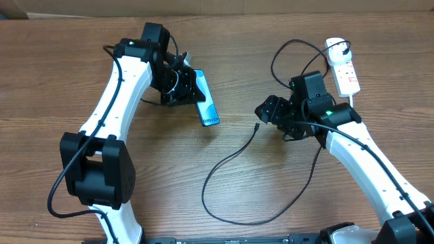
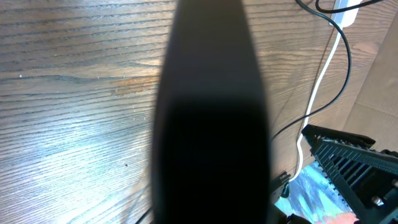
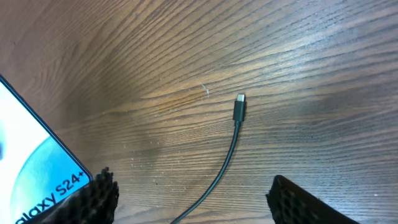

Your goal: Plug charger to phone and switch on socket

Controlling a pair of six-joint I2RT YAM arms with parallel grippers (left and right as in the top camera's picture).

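Right fingers stand wide and empty over the tabletop. The charger connector lies just ahead, between them, long axis near-to-far; this arm is nearer. Left fingers clamp the phone, left of the connector.

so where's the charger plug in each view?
Overhead: the plug lies on the table, right of centre, with the phone to its upper left.
Left wrist: only the black cable shows, near the right edge; the plug can't be made out.
Right wrist: the plug is just right of centre, flat on the wood.
Shared landmark: the phone, lower left in the right wrist view.
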